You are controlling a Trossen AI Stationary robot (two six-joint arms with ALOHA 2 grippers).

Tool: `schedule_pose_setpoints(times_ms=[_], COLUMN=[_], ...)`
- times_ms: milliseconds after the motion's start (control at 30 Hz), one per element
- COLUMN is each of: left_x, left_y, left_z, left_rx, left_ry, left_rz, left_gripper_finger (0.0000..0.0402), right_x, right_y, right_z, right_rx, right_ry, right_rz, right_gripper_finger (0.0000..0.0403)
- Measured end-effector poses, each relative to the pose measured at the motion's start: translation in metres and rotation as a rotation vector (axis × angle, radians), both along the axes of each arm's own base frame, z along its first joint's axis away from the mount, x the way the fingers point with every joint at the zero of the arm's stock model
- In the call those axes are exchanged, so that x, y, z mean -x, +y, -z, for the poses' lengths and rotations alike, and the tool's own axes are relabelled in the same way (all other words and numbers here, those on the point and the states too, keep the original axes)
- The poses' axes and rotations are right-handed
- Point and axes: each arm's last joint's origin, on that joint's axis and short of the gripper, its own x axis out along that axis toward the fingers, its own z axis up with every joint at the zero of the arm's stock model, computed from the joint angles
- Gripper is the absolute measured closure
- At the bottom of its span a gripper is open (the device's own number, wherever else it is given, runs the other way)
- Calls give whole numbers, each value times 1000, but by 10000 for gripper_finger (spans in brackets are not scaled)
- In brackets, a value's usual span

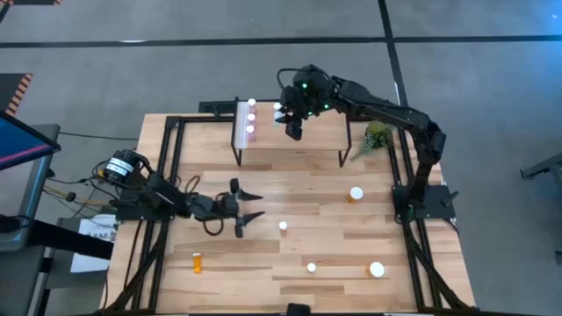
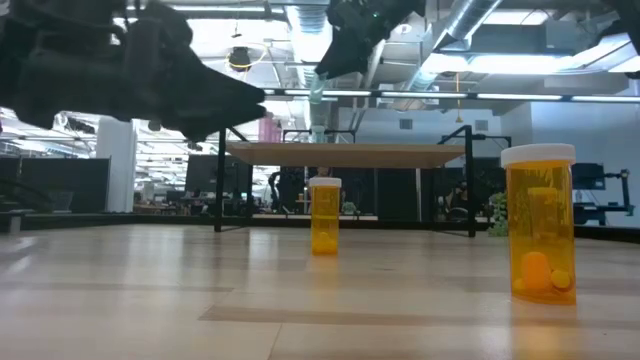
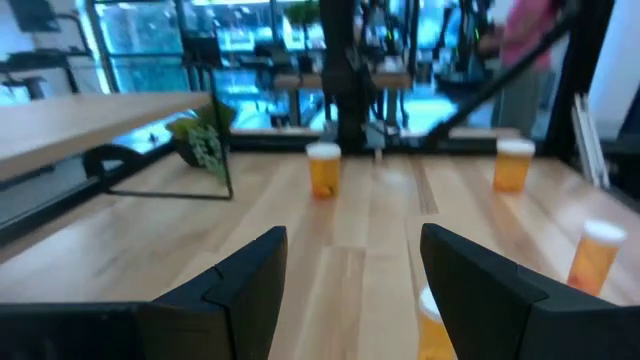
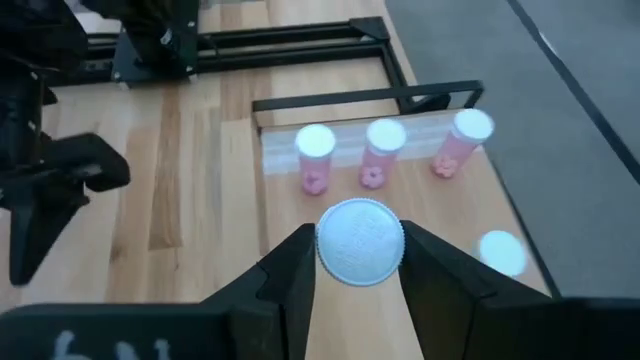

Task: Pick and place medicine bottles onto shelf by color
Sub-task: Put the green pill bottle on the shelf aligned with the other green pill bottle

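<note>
White-capped bottle [image 4: 360,241], body colour hidden, clamped in right gripper [image 4: 358,262] above shelf [image 4: 420,215]; left gripper [image 3: 350,290] gapes empty.

Look past the work itself and you have a light wooden tabletop [image 1: 299,197] of butcher-block planks, framed by black metal rails [image 1: 171,154] along its sides. At its far right corner sits a small green plant [image 1: 378,136]; the left wrist view shows its leaves [image 3: 200,140] drooping. Off the table's left edge you can see a black camera [image 1: 123,167] with loose cables [image 1: 75,189] trailing from it, a white sheet of paper [image 1: 98,233] below, and a screen corner [image 1: 22,140]. Grey floor [image 1: 492,79] with dark seams surrounds everything. In the low view, ceiling ducts [image 2: 500,20] and lights hang over an office space.
</note>
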Motion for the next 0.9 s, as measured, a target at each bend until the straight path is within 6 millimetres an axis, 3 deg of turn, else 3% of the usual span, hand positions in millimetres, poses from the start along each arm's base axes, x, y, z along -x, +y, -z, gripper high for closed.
schedule_pose_setpoints(times_ms=[167,633,900], left_x=[11,12,12], left_y=[4,4,3], left_z=[0,-6,-5], left_rx=[30,36,48], left_ry=[-52,-118,-108], left_rz=[-6,-10,8], left_gripper_finger=[180,180,180], right_x=[3,8,-15], right_y=[-9,-16,-24], right_z=[-1,0,32], right_rx=[1,-28,-67], right_ry=[-19,-9,35], right_rz=[20,51,30], right_gripper_finger=[242,240,240])
